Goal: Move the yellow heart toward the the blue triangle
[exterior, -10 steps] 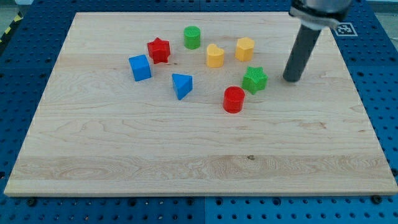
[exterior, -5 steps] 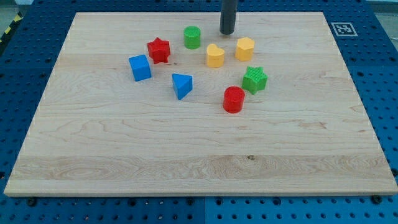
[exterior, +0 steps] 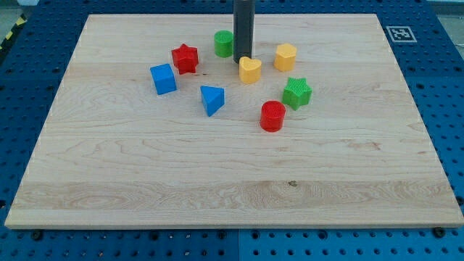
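Tip position: my tip [exterior: 243,59] sits at the far-left edge of the yellow heart [exterior: 250,70], touching or all but touching it, just right of the green cylinder [exterior: 224,43].
Tip state: a plain dark rod with no jaws, so nothing opens or closes.
Yellow heart: on the wooden board [exterior: 145,188], in the far middle part, right and a little farther than the blue triangle [exterior: 212,99], with bare wood between them.
Blue triangle: near the board's middle, nearer than the heart.
Left blocks: a red star [exterior: 185,58] and a blue cube [exterior: 163,78], close together.
Right blocks: a yellow hexagon [exterior: 285,56], a green star [exterior: 296,93] and, nearest, a red cylinder [exterior: 272,115].
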Robot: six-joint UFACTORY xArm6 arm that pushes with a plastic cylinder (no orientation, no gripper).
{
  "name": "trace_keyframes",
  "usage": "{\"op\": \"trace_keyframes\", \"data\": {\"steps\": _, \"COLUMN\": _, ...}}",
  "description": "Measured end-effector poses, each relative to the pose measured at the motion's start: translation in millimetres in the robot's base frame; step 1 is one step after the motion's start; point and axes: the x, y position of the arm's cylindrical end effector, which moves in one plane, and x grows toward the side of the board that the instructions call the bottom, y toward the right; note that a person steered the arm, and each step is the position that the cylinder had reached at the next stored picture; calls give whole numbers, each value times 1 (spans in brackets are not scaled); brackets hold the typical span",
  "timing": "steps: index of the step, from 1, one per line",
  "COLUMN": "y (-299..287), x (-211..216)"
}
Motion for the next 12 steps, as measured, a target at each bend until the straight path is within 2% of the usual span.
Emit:
{"op": "trace_keyframes", "data": {"steps": 4, "y": 24, "x": 1}}
{"op": "trace_keyframes", "data": {"steps": 6, "y": 49, "x": 22}}
{"op": "trace_keyframes", "data": {"steps": 7, "y": 50, "x": 23}}
{"op": "trace_keyframes", "data": {"steps": 10, "y": 2, "x": 31}}
{"op": "trace_keyframes", "data": {"steps": 12, "y": 21, "x": 31}}
